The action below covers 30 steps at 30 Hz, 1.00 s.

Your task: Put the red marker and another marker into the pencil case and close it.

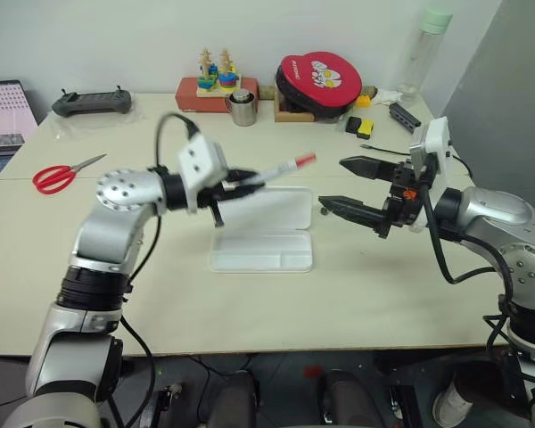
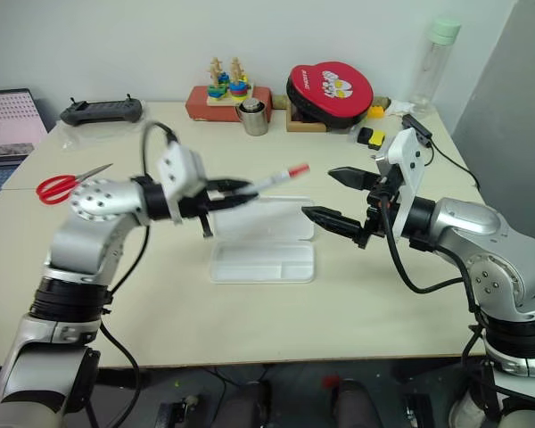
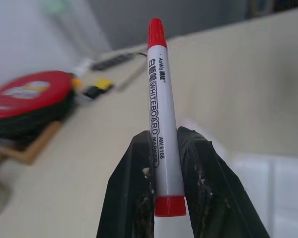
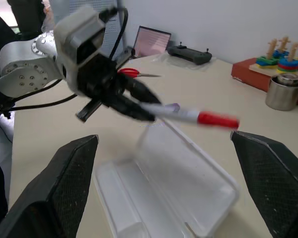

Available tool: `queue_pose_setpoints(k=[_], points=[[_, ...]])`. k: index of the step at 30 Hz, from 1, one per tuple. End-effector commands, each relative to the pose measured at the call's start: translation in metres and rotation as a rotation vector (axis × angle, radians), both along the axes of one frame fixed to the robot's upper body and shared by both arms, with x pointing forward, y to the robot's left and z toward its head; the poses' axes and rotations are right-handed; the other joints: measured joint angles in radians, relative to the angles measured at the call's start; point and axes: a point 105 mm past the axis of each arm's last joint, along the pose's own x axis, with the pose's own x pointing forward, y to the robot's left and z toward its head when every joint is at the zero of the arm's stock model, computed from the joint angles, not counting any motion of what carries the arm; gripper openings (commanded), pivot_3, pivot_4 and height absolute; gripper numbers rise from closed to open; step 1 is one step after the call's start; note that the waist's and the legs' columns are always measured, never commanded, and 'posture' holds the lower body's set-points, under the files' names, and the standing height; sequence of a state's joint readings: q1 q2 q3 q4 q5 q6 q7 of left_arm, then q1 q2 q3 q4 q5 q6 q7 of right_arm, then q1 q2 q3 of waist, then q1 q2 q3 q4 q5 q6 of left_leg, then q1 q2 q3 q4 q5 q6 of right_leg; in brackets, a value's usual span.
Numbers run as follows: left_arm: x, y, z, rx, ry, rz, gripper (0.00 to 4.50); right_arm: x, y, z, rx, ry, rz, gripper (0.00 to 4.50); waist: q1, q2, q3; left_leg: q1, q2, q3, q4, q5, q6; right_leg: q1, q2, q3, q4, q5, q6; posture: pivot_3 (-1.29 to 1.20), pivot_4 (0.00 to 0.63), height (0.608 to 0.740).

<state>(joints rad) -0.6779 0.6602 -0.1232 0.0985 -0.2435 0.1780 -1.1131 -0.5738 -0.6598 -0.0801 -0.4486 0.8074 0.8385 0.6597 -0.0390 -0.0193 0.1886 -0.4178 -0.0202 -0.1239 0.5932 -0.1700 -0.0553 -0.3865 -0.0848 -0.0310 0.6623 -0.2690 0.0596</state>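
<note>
The pencil case (image 1: pixel 261 234) lies open on the table (image 1: pixel 366 294), near the middle of the frame. Its front half lies flat and its back half stands tilted up behind it. The flat half looks bare to me, though the white plastic makes this hard to see.

Just above the case, my left claw (image 1: pixel 250 183) is pinched tight on the red marker (image 1: pixel 281 169). I hold it in the air, with its red cap pointing to the right and a little up. My fingers (image 3: pixel 131 188) squeeze the white barrel near its red end.

To the right of the case, my right claw (image 1: pixel 349 185) hangs with its two black fingers spread wide and nothing between them.

A bit of purple, maybe the other marker (image 4: pixel 173 106), peeks out beside the red marker at my left claw.

Farther back, red scissors (image 1: pixel 58 176) lie at the left. A small metal cup (image 1: pixel 242 107) stands at the far edge by a toy with colored rings (image 1: pixel 217 71).
</note>
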Motion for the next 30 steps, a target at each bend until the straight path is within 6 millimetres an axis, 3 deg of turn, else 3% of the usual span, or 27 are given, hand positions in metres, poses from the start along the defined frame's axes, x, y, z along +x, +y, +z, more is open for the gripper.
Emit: queue_pose_setpoints(k=[1,5,14,16,23,27,30], points=[[0.006,0.016,-0.018,0.219,-0.033,-0.042,0.46,-0.007,-0.001,0.010,0.008,-0.055,-0.011,4.50,0.000,0.000,0.000,0.000,0.000,0.000,0.000,0.000,0.000,0.000,0.000,0.000,0.001,-0.001,0.001,0.00,0.150,0.740],[0.013,0.023,-0.035,0.333,-0.028,-0.057,0.46,-0.009,0.000,0.007,0.009,-0.052,-0.022,4.50,0.008,0.000,0.000,0.000,0.000,0.000,0.000,0.001,0.002,0.000,0.001,0.000,0.001,0.000,0.001,0.00,0.150,0.740],[0.015,0.022,-0.059,0.367,0.029,-0.093,0.46,-0.012,0.000,0.002,0.002,-0.039,-0.048,4.50,0.010,0.000,0.000,-0.002,0.000,0.000,0.001,0.001,0.002,0.000,0.000,0.000,0.000,0.000,0.001,0.00,0.150,0.740],[0.017,0.022,-0.060,0.369,0.031,-0.087,1.16,-0.012,0.000,0.002,0.002,-0.037,-0.048,4.50,0.010,0.000,0.000,-0.002,0.000,-0.001,0.001,0.001,0.002,-0.001,0.000,0.000,0.000,0.000,0.001,0.00,0.150,0.740],[0.019,0.023,-0.055,0.301,0.027,-0.041,2.27,-0.012,0.002,0.001,0.001,-0.033,-0.038,4.50,0.009,0.000,0.000,-0.002,0.000,-0.001,0.001,0.001,0.002,0.000,0.000,0.000,0.001,0.000,0.002,0.00,0.150,0.740],[0.022,0.027,-0.033,0.128,0.014,0.054,2.92,-0.011,0.003,0.003,0.004,-0.036,-0.025,4.50,0.008,0.000,0.000,-0.002,0.000,-0.001,0.001,0.001,0.002,0.000,0.000,0.000,0.001,0.000,0.002,0.00,0.150,0.740],[0.029,0.036,-0.003,-0.106,0.008,0.188,3.49,-0.005,0.003,0.009,0.033,-0.057,-0.041,4.50,0.007,0.000,0.000,-0.002,0.000,-0.002,0.001,0.001,0.002,0.000,0.000,0.000,0.001,0.000,0.002,0.00,0.150,0.740]])
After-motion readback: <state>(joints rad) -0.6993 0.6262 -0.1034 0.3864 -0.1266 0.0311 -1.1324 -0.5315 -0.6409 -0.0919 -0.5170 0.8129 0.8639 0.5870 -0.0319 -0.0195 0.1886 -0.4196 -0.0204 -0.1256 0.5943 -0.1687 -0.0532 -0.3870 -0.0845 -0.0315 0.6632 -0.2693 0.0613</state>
